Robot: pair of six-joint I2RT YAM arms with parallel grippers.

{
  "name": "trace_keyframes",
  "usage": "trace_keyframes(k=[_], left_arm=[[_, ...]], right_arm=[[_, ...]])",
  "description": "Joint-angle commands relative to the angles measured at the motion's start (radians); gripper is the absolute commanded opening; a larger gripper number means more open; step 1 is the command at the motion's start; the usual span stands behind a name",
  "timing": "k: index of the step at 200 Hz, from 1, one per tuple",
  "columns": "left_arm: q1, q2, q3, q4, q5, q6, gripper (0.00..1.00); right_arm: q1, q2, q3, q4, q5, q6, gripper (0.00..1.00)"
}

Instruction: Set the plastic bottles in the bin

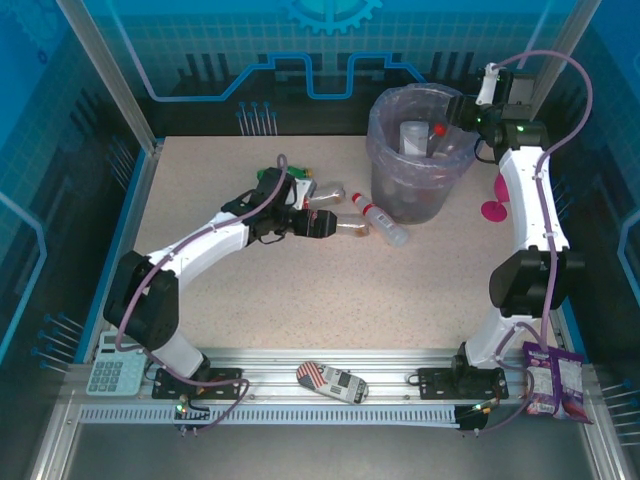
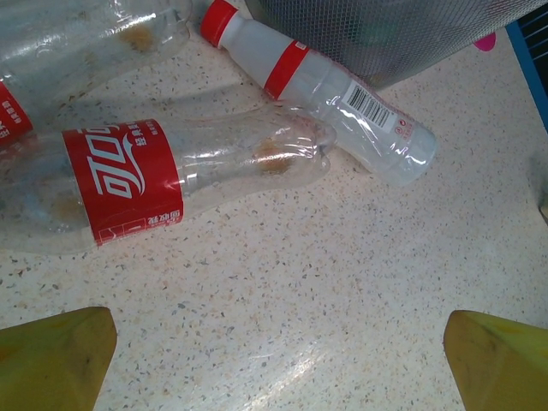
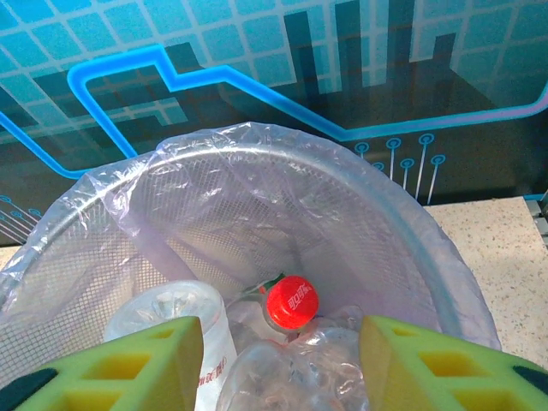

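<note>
Left pincer point(image 2: 278, 355) low above bottles point(image 2: 197, 167), right pincer point(image 3: 281, 347) over bin point(image 3: 257, 154)

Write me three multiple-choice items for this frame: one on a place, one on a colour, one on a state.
1. Where are the right fingers?
A) beside the calculator
B) above the bin
C) flat on the table

2. What colour is the bottle cap showing inside the bin?
A) red
B) yellow
C) blue

3. How do the left fingers stand?
A) shut on a bottle
B) shut on the pink cup
C) wide apart, nothing between them

Answers:
1 B: the right wrist view looks down past them into the lined bin.
2 A: a red cap sits among the clear bottles there.
3 C: both fingers frame bare table, short of the red-labelled bottle.
</note>
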Motion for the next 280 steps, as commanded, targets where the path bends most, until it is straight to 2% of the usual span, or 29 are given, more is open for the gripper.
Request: trace_keyframes(k=[1, 41, 74, 99, 134, 185, 226, 280], left_arm=[[0.008, 0.037, 0.059, -0.026, 0.008, 0.036, 0.99], [0.008, 0.127, 0.155, -0.051, 0.008, 0.079, 0.99], [0.007, 0.225, 0.27, -0.118, -0.025, 0.168, 0.99], [0.006, 0.286, 0.338, -0.17, -0.056, 0.249, 0.99], [-0.005, 0.355, 0.414, -0.253, -0.07, 0.385, 0.99], [-0.019, 0.425, 0.457, -0.355, -0.032, 0.548, 0.99], [-0.02, 0.461, 0.451, -0.396, -0.02, 0.577, 0.99], [-0.031, 0.416, 0.337, -0.398, -0.008, 0.543, 0.99]], right_arm=[[0.03, 0.048, -0.046, -0.092, -0.063, 0.032, 0.51], [0.028, 0.083, 0.045, -0.144, -0.094, 0.018, 0.53], [0.027, 0.09, 0.214, -0.233, -0.115, -0.005, 0.7], [0.028, 0.052, 0.262, -0.259, -0.149, -0.009, 0.77], [0.028, -0.065, 0.153, -0.217, -0.2, 0.013, 0.8], [0.028, -0.238, -0.067, -0.147, -0.227, 0.056, 0.8], [0.027, -0.321, -0.191, -0.124, -0.238, 0.078, 0.8], [0.026, -0.388, -0.32, -0.077, -0.253, 0.123, 0.8]])
